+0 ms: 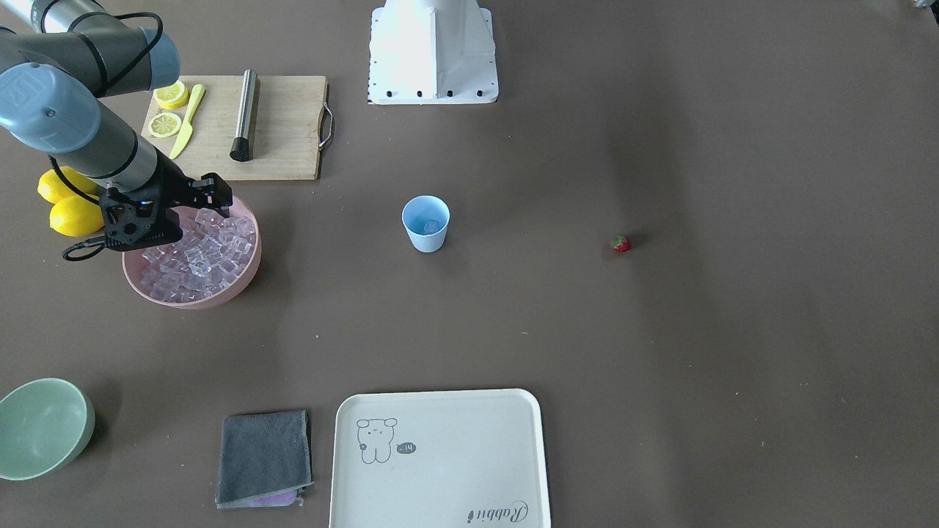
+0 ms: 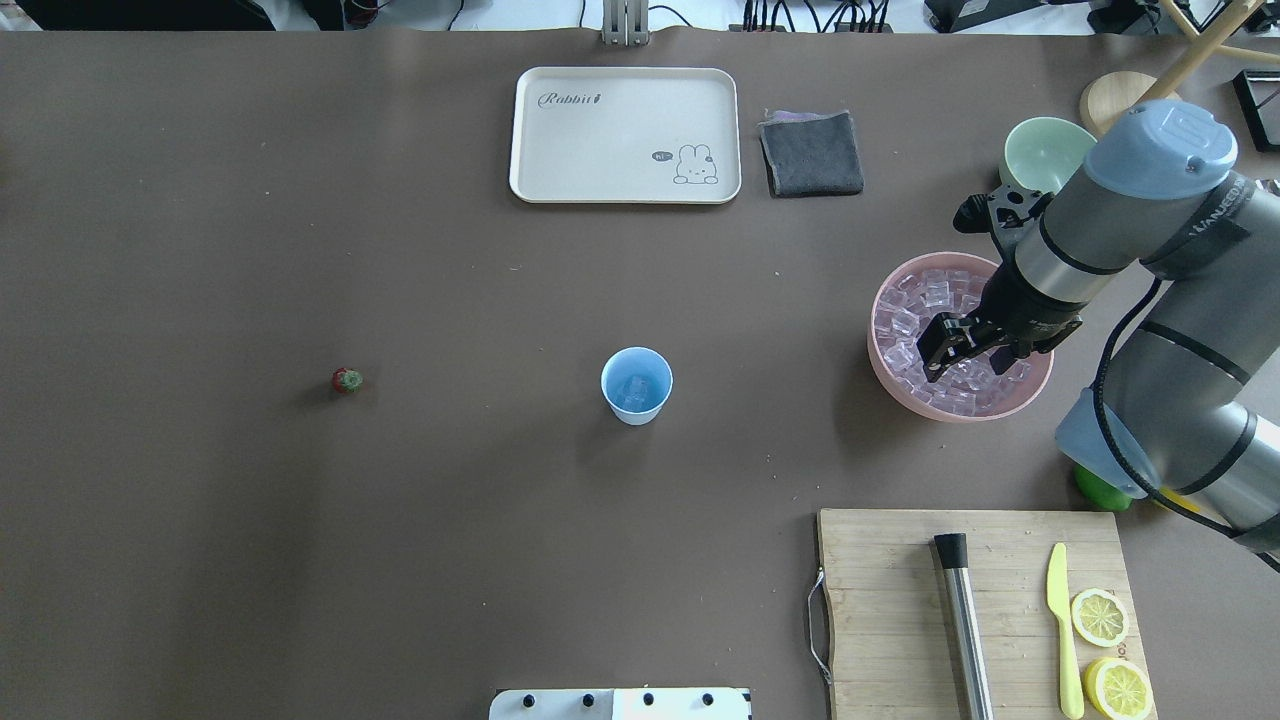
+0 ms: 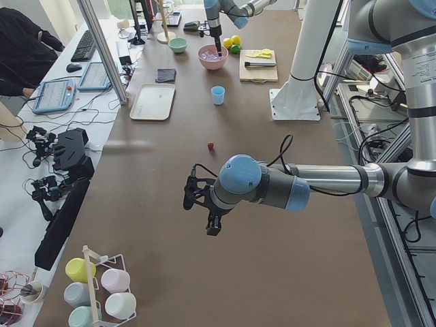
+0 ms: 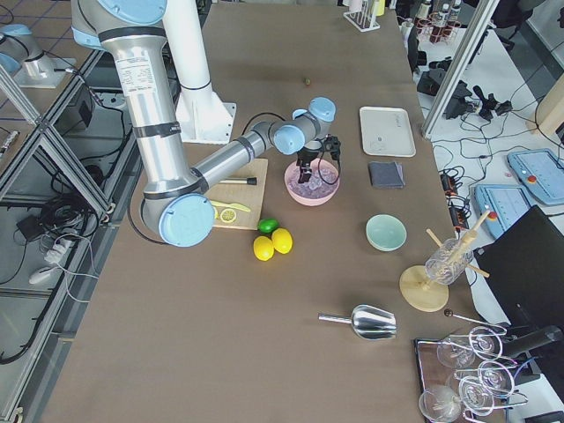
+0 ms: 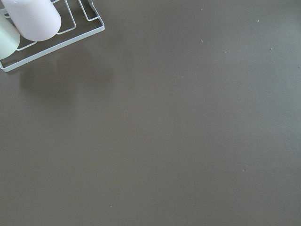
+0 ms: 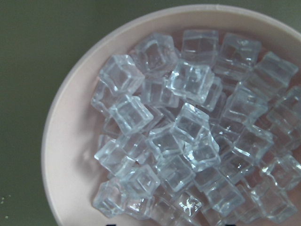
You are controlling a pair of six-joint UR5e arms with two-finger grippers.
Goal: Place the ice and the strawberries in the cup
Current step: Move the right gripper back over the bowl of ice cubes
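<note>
The light blue cup [image 2: 636, 385] stands mid-table with one ice cube [image 2: 634, 392] in it; it also shows in the front view [image 1: 425, 224]. A pink bowl [image 2: 890, 385] at the right is full of ice [image 6: 188, 136]. My right gripper [image 2: 960, 352] hangs open and empty just above the ice, and it also shows in the front view [image 1: 220, 199]. The small red strawberry [image 2: 347, 380] lies alone on the table, far left of the cup. My left gripper [image 3: 213, 228] hovers over bare table, well away from the strawberry [image 3: 210, 146]; I cannot tell whether it is open or shut.
A cutting board [image 2: 900, 600] with a metal muddler [image 2: 965, 625], a yellow knife and lemon slices lies near the robot on the right. A white tray [image 2: 625, 135], a grey cloth [image 2: 810, 152] and a pale green bowl [image 2: 1040, 155] lie at the far side. A rack of cups [image 5: 33, 23] is near the left wrist.
</note>
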